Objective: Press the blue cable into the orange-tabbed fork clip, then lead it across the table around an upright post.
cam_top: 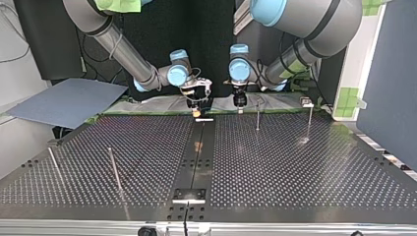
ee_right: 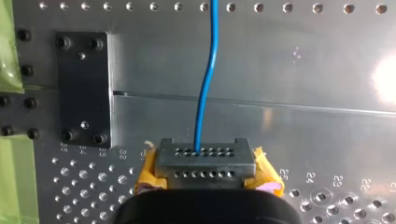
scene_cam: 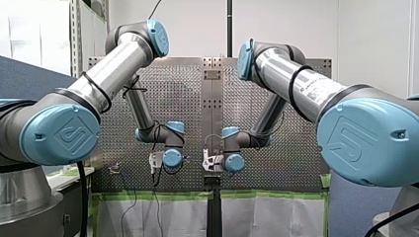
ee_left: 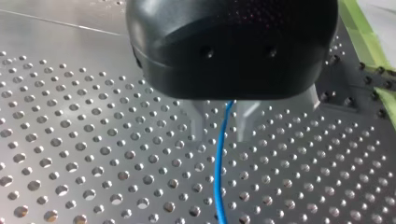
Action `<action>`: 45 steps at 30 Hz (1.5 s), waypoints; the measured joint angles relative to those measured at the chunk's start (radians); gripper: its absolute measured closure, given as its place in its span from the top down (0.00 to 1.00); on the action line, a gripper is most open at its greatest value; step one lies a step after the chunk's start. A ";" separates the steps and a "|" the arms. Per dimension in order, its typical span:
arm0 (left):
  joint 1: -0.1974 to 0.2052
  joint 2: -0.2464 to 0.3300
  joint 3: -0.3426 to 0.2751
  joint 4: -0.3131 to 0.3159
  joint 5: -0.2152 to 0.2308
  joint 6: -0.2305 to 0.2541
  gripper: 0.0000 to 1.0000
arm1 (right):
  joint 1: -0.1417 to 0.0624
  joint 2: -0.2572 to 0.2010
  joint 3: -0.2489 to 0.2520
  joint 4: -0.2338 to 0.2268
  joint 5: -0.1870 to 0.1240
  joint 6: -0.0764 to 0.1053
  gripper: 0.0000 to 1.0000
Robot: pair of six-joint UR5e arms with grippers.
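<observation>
In the right wrist view the thin blue cable (ee_right: 208,74) runs out of a hole in a grey perforated block (ee_right: 205,158) and away over the table. My right gripper (ee_right: 205,181) is shut on that block, with a yellow pad (ee_right: 148,177) on each side of it. In the left wrist view, the blue cable (ee_left: 218,177) passes between the metal fingers (ee_left: 198,126) of my left gripper (ee_left: 220,138). These stand apart with a gap on each side of the cable. Both grippers hang close together at the table's far edge in the top view, right (cam_top: 199,109) and left (cam_top: 239,104). No orange-tabbed clip is clearly visible.
Thin upright posts stand on the perforated table: two near my left gripper (cam_top: 257,115) (cam_top: 310,120) and two at the top view's near left (cam_top: 114,169) (cam_top: 54,164). A dark centre rail (cam_top: 196,152) splits the table. Green tape (ee_right: 9,42) lines the edge.
</observation>
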 joint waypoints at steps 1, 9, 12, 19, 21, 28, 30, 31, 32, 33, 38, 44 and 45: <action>0.000 0.000 0.000 0.000 -0.006 0.005 0.00 | 0.000 0.000 0.000 0.000 0.000 0.000 0.00; 0.000 0.000 0.001 0.011 -0.035 0.057 0.00 | -0.001 0.000 0.000 -0.002 0.000 0.000 0.00; 0.000 0.000 0.004 0.010 -0.026 0.054 0.00 | -0.001 0.000 0.000 -0.001 0.000 -0.001 0.00; -0.007 0.009 0.020 -0.037 -0.013 0.056 0.00 | -0.003 -0.010 -0.003 0.036 0.002 -0.016 0.00; -0.010 0.019 0.022 -0.053 -0.015 0.057 0.00 | -0.004 -0.022 -0.004 0.054 0.004 -0.023 0.00; -0.021 0.076 0.024 -0.115 -0.037 0.058 0.00 | -0.005 -0.075 -0.004 0.099 0.007 -0.032 0.00; -0.023 0.092 0.024 -0.131 -0.047 0.058 0.00 | -0.003 -0.092 -0.003 0.113 0.007 -0.035 0.00; -0.026 0.102 0.024 -0.141 -0.054 0.058 0.00 | -0.002 -0.100 -0.003 0.119 0.007 -0.036 0.00; -0.027 0.109 0.024 -0.148 -0.059 0.058 0.00 | -0.001 -0.109 -0.003 0.124 0.008 -0.037 0.00; -0.029 0.117 0.024 -0.155 -0.063 0.058 0.00 | 0.000 -0.117 -0.003 0.128 0.008 -0.038 0.00; -0.040 0.162 0.023 -0.193 -0.081 0.058 0.00 | 0.004 -0.159 -0.002 0.151 0.012 -0.044 0.00; -0.065 0.214 0.019 -0.210 -0.096 0.059 0.00 | 0.007 -0.209 -0.002 0.175 0.023 -0.055 0.00; -0.068 0.222 0.018 -0.213 -0.097 0.059 0.00 | 0.008 -0.216 -0.002 0.178 0.024 -0.056 0.00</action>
